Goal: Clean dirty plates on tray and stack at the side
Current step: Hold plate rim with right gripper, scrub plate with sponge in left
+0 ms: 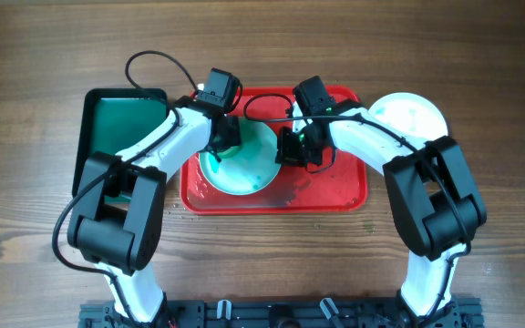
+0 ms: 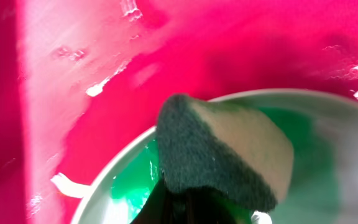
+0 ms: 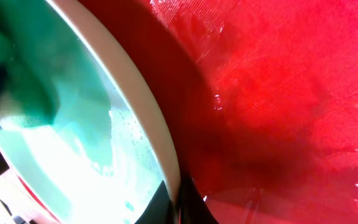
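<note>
The task looks to be in its middle part. One smeared plate [image 1: 253,173] lies on the red tray [image 1: 344,187], toward the tray's left half, and it has teal-green streaks over most of its inside, so its cleaning is not finished. The left gripper [image 1: 221,146] is over the far left edge of this plate, and its fingers pinch a sponge [image 2: 222,149] with a dark green scouring side and a pale side; the sponge rests just inside the rim. The right gripper [image 1: 292,150] is at the plate's right edge, and in the right wrist view its fingers appear closed on the rim, probably to hold the plate steady. A pale plate [image 1: 417,114] sits on the table [image 1: 25,55] beside the tray's right far corner and looks almost clean; whether another plate lies under it cannot be told. Wiping and then stacking remain to do. The dark green tray [image 1: 117,123] stands at the left.
</note>
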Motion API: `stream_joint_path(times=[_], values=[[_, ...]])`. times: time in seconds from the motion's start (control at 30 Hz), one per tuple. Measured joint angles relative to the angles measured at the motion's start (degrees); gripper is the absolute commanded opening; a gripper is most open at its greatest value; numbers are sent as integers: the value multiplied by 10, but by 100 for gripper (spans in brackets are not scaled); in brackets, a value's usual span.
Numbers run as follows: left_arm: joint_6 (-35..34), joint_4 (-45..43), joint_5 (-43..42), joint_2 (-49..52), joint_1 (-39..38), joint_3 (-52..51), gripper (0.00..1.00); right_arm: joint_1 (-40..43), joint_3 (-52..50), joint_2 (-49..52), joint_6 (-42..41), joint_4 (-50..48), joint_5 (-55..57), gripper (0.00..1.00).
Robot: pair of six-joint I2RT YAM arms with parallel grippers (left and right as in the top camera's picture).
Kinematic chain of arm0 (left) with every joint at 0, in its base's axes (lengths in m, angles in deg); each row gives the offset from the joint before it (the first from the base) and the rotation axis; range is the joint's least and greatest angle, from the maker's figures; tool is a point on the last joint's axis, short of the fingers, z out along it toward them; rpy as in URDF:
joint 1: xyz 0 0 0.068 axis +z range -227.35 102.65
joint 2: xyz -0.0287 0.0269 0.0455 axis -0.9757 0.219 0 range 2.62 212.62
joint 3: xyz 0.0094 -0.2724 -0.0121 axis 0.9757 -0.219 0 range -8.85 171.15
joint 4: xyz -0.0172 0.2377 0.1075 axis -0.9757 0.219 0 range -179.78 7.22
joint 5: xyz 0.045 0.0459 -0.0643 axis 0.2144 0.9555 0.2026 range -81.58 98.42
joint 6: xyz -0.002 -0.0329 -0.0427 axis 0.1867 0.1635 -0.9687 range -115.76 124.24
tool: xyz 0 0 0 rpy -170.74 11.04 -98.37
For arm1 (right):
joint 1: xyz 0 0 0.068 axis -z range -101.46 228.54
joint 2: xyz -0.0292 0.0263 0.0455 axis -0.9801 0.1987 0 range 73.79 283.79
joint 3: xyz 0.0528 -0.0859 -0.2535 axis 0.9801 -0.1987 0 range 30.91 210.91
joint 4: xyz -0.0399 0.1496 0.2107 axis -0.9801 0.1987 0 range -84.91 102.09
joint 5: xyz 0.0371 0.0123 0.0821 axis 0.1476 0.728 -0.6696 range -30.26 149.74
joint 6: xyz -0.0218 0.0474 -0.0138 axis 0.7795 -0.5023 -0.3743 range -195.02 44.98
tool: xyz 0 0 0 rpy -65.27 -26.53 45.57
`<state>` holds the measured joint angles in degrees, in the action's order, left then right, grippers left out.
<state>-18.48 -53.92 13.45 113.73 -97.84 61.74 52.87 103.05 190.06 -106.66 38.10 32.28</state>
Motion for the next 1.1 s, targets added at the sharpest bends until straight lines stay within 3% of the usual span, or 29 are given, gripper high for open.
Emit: stream_joint_path(times=[0.13,0.33,0.43,0.57,0.67,0.8,0.97,1.1], values=[[31,48,-21,-2,3,5,4,-2,0,0,1,4,-3,4],[209,122,-256,1,20,-3,4,-1,0,0,5,7,-2,4],[258,86,-340,10,15,-15,4,-1,0,0,4,6,-2,4],[272,-5,-369,14,14,-19,4,0,0,0,3,2,-2,4],[257,-60,-353,14,13,-19,4,0,0,0,2,1,-2,4],[174,-91,-238,14,9,-18,4,0,0,0,2,-1,-2,4],[34,-33,-23,2,3,-4,4,0,0,1,2,-5,-2,4],[-3,29,21,-1,3,2,4,-2,0,1,2,-9,-4,4]])
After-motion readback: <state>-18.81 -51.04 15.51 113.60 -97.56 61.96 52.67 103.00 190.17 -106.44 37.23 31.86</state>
